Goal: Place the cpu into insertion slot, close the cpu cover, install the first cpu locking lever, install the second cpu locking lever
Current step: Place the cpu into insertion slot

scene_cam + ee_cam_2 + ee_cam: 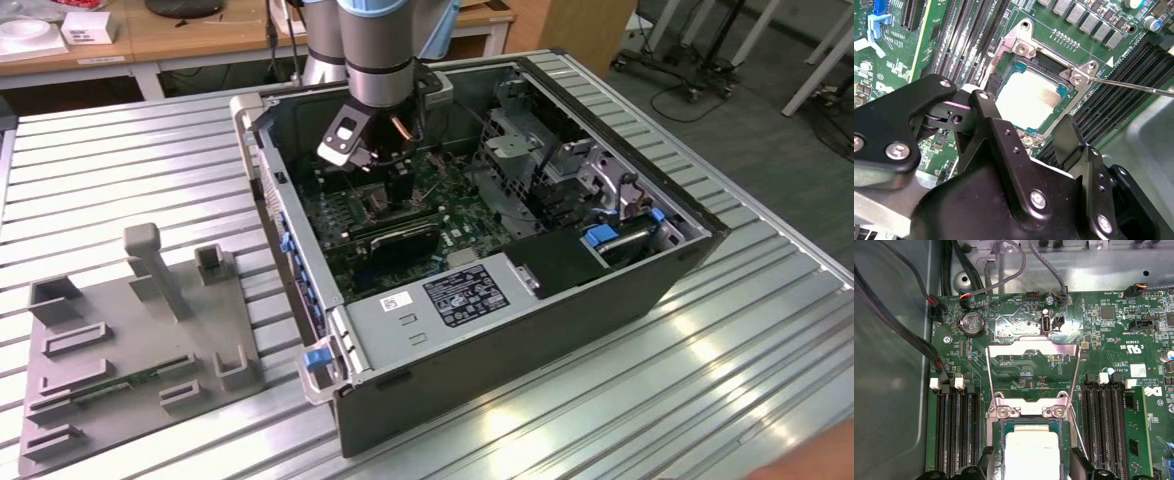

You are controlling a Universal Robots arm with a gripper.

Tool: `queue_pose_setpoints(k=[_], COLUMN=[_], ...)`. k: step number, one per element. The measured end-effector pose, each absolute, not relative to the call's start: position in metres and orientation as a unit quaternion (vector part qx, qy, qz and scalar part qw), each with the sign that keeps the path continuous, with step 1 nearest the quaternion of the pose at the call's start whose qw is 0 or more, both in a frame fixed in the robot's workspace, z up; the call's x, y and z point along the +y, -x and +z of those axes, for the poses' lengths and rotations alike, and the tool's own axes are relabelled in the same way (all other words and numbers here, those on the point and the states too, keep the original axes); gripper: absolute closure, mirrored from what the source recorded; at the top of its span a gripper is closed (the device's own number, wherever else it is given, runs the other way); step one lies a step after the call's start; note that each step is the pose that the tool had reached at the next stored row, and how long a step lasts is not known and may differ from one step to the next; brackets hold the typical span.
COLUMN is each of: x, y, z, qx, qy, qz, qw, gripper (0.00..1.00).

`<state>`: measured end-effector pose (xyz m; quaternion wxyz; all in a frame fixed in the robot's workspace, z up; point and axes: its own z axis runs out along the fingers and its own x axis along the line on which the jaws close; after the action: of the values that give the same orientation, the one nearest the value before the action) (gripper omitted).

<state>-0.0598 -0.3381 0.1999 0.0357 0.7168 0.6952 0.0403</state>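
Note:
The cpu (pixel 1028 100), a square chip with a pale silver top, lies flat inside the insertion slot (pixel 1046 59); in the first wrist view the cpu (pixel 1032 454) sits just below the slot's hinge screws. The cpu cover (pixel 1029 343), a thin steel frame, is swung open and lies back over the green board. My gripper (pixel 1024 112) hangs directly above the chip, open, one black finger (pixel 985 100) on each side of it and a small gap at each edge. A thin wire locking lever (pixel 1134 87) sticks out from the socket corner. In the exterior view the gripper (pixel 384 178) is deep inside the computer case (pixel 534 300).
Long black memory slots (pixel 954 430) flank the socket on both sides. Cables (pixel 899 325) run along the case wall, near a coin battery (pixel 973 322). A grey fixture plate (pixel 127 350) stands on the slatted table at the exterior view's left.

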Motion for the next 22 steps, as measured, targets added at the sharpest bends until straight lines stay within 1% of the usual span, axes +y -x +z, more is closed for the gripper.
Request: queue_pose_setpoints(k=[20, 21, 22], x=[-0.3357, -0.3357, -0.3357], y=[0.0598, 0.0598, 0.0598], z=[0.1999, 0.1999, 0.1999], qx=[0.695, 0.695, 0.695], qy=[-0.717, -0.717, -0.717], qz=[0.040, 0.040, 0.040], qw=[0.036, 0.036, 0.036], gripper=[0.31, 0.33, 0.39])
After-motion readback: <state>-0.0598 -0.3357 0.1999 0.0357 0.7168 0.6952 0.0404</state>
